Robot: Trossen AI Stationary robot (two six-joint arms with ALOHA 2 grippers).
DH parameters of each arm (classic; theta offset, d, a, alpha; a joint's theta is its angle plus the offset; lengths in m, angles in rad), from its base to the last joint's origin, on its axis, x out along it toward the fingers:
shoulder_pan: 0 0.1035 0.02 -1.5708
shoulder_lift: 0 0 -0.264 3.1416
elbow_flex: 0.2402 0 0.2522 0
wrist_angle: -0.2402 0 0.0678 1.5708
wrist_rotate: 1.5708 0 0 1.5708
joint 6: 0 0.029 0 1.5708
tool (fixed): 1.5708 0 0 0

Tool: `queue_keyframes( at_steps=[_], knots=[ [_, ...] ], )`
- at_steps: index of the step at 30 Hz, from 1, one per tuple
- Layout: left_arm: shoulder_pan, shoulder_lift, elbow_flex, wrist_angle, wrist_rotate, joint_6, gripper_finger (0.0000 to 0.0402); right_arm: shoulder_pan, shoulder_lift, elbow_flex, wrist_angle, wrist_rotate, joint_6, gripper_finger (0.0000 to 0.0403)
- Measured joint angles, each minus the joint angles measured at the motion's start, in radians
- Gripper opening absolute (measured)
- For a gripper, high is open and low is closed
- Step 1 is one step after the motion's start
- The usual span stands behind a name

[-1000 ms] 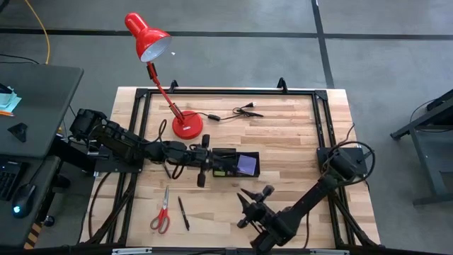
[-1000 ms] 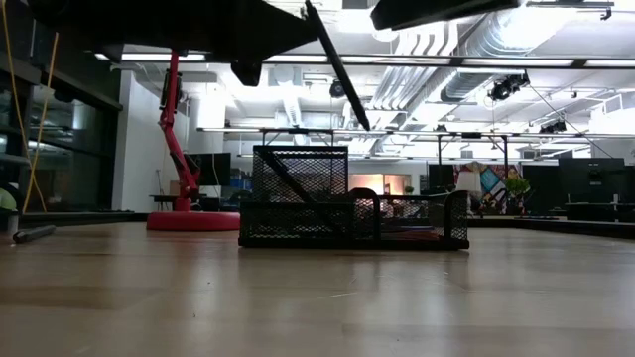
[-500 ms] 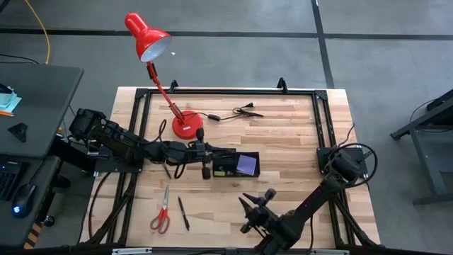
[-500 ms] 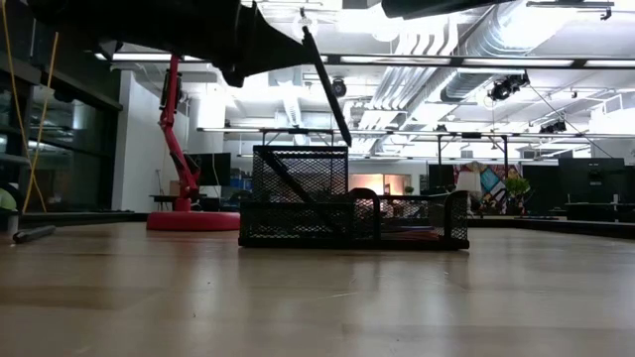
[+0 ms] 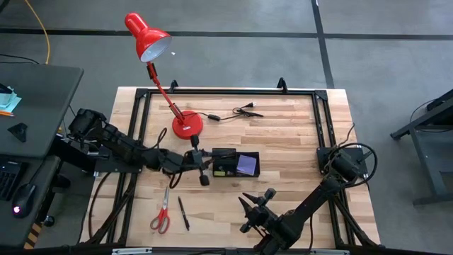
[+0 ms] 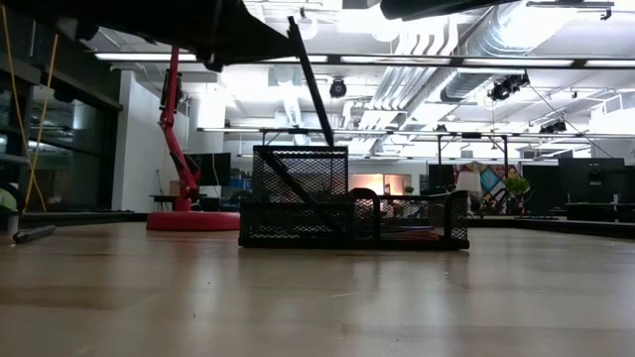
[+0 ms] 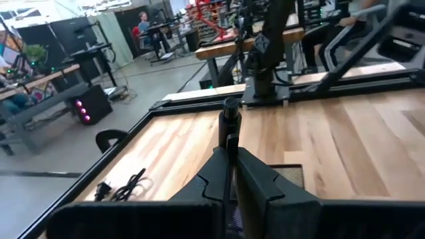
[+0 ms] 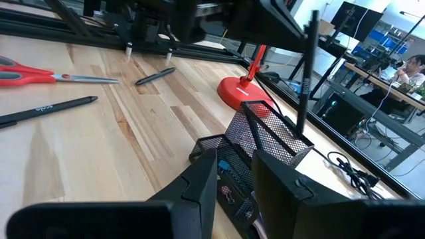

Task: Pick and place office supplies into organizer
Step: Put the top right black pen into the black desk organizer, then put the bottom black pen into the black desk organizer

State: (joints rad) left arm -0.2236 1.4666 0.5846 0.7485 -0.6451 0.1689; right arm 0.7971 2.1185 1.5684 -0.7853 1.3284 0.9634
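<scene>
My left gripper (image 5: 201,163) is shut on a thin black pen (image 6: 313,84) just left of the black mesh organizer (image 5: 236,163). The pen's lower end (image 6: 332,143) is at the rim of the organizer's tall compartment (image 6: 301,174). A purple sticky pad (image 5: 246,163) lies in the organizer. The red-handled scissors (image 5: 161,210) and another pen (image 5: 183,212) lie flat on the table near its near edge. My right gripper (image 5: 248,210) hangs open, near side of the organizer, touching nothing. No pink pad shows. My left gripper pinches the pen (image 7: 230,143) between its two fingers (image 7: 255,182), and the pen hangs steeply down from their tips (image 7: 230,106). The pen is lifted clear of the table and slants down toward the organizer. Whether its lower end touches the rim, I cannot tell.
A red desk lamp stands on its base (image 5: 187,125) at the far left, with a black cable and plug (image 5: 244,110) beside it. A further pen (image 8: 156,76) lies by the scissors (image 8: 40,74). Bare wood (image 5: 290,152) spreads right of the organizer.
My left gripper has shifted slightly toward the table's left and tipped. The held pen now stands steeper, and its lower end has come down to the tall compartment's rim. My right gripper has drawn back a little toward the near edge.
</scene>
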Motion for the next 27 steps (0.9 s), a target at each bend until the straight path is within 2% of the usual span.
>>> queue_keyframes(
  at_steps=[10, 15, 18, 23, 27],
  knots=[
    [0.001, 0.001, 0.000, -0.071, -0.015, -0.037, 0.0007, -0.013, 0.000, 0.000, 0.004, -0.001, 0.004, 0.0087],
    [0.030, 0.002, 0.000, -0.071, 0.078, -0.078, 0.0008, -0.019, 0.000, 0.000, 0.007, -0.001, 0.005, 0.0087],
    [0.069, 0.011, 0.000, -0.089, 0.089, -0.137, 0.0010, -0.019, -0.001, 0.000, 0.011, -0.001, 0.005, 0.0087],
    [0.138, 0.011, -0.001, -0.161, 0.101, -0.223, 0.0039, -0.018, -0.001, 0.000, 0.013, -0.006, 0.005, 0.0087],
    [0.159, 0.011, -0.001, -0.160, 0.198, -0.229, 0.0087, -0.020, -0.001, 0.000, 0.012, -0.017, 0.005, 0.0087]
  ],
)
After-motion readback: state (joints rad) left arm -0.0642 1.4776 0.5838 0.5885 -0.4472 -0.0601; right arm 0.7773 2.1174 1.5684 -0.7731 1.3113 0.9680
